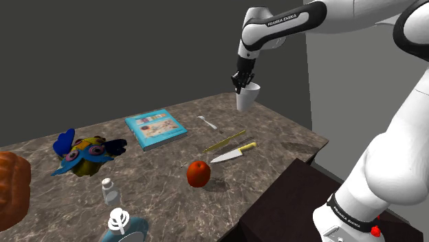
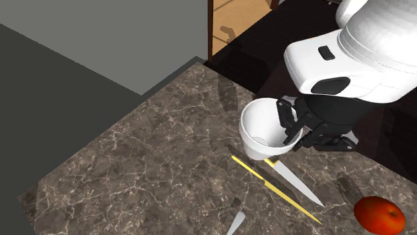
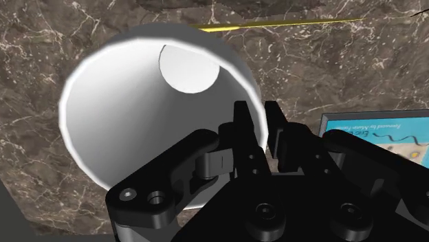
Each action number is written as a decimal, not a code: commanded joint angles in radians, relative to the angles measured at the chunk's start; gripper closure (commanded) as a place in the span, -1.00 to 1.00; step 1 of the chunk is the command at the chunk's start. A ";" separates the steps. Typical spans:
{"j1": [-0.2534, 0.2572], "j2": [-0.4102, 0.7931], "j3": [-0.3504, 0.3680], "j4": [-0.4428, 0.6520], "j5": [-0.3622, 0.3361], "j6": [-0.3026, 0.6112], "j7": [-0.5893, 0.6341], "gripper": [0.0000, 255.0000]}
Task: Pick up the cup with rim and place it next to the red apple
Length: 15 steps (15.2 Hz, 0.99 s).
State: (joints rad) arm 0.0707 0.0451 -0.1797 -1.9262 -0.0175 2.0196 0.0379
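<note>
Above the bench (image 1: 172, 199), the white cup (image 1: 247, 97) is held aloft, so the carry step is judged to be in hand. In the shoulder view the red apple (image 1: 198, 174) lies at 7 o'clock from the cup, so transport and lowering beside it are called for. The fingers (image 3: 242, 130) are clamped on the cup's wall at the rim.

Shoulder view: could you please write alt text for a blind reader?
The black pincer holds a white cup by its rim above a marbled table; a red apple, a knife and a blue book lie on it.
</note>
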 commanded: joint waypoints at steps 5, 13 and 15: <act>0.074 0.007 0.066 0.015 -0.010 -0.011 0.145 1.00; 0.170 0.080 0.147 0.110 -0.020 -0.040 0.325 1.00; 0.194 0.107 0.165 0.147 -0.024 -0.051 0.368 1.00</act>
State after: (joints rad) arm 0.2524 0.1297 -0.0237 -1.8048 -0.0397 1.9723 0.3831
